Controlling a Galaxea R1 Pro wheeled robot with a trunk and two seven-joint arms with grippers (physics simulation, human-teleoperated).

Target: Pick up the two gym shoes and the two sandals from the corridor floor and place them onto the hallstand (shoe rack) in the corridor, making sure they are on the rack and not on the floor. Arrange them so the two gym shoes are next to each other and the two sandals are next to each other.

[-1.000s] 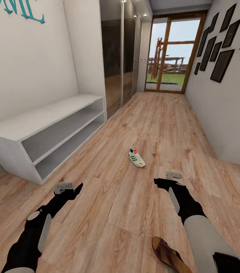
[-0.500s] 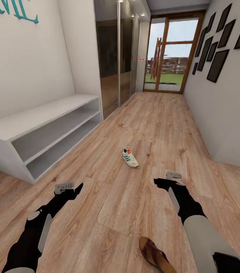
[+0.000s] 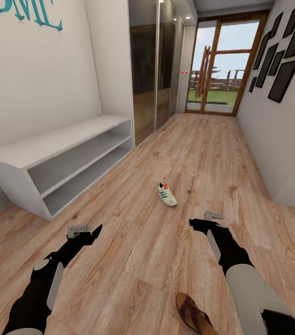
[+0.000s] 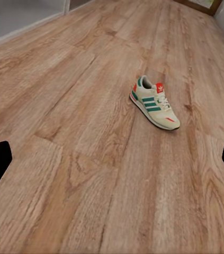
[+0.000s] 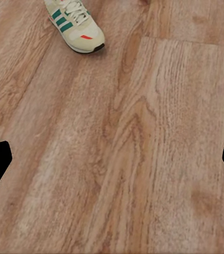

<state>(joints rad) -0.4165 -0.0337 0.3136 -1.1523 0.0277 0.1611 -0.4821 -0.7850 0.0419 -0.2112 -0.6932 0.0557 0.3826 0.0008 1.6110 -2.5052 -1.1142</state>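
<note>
One gym shoe (image 3: 166, 194) lies upright on the floor (image 3: 203, 153) mid-corridor, ahead of both arms and between them, well apart from either end effector. In the left wrist view the shoe (image 4: 154, 102) sits alone on the planks, green stripes and red heel patch facing the camera; in the right wrist view its heel end (image 5: 75, 24) is cut by the frame edge. One sandal (image 3: 193, 315) lies on the floor close to the robot, just beside the right arm, partly cut off by the frame. Left end effector (image 3: 88, 229) and right end effector (image 3: 202, 219) both hover over bare floor, empty; fingers spread wide in each wrist view. Low white two-shelf bench (image 3: 59, 165) stands against the left wall. Glass door (image 3: 217, 65) at the corridor's far end, dark frames (image 3: 282, 46) on the right wall.
</note>
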